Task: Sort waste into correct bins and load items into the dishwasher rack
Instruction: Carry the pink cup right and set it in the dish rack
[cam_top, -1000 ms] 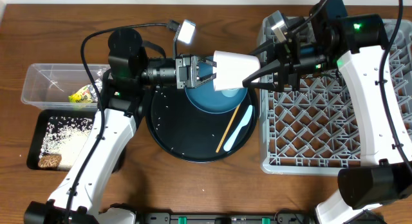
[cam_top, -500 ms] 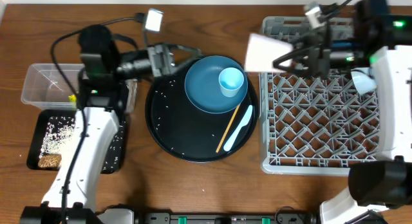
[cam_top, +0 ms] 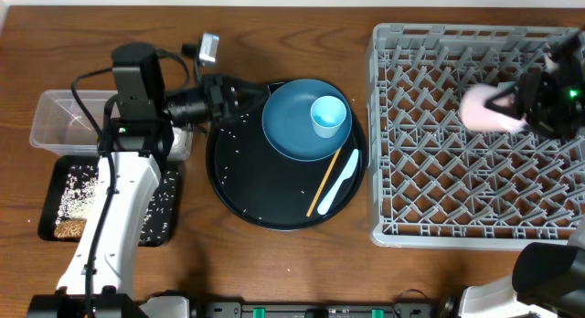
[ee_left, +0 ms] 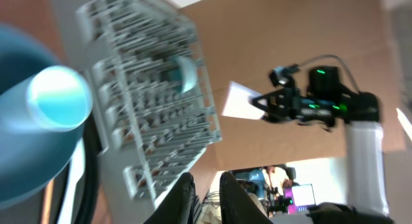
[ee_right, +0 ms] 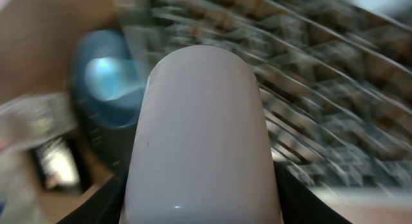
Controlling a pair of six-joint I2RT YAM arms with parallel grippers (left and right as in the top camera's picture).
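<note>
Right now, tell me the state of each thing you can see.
pink cup: on its side, gripped above the dishwasher rack
right gripper: shut on the pink cup
left gripper: nearly shut, empty
light blue cup: upright, mouth up, on the dark blue plate
dark blue plate: flat on the round black tray
chopstick: lying on the round black tray
white spoon: lying beside the chopstick
shallow black tray: holding rice and a brown lump
</note>
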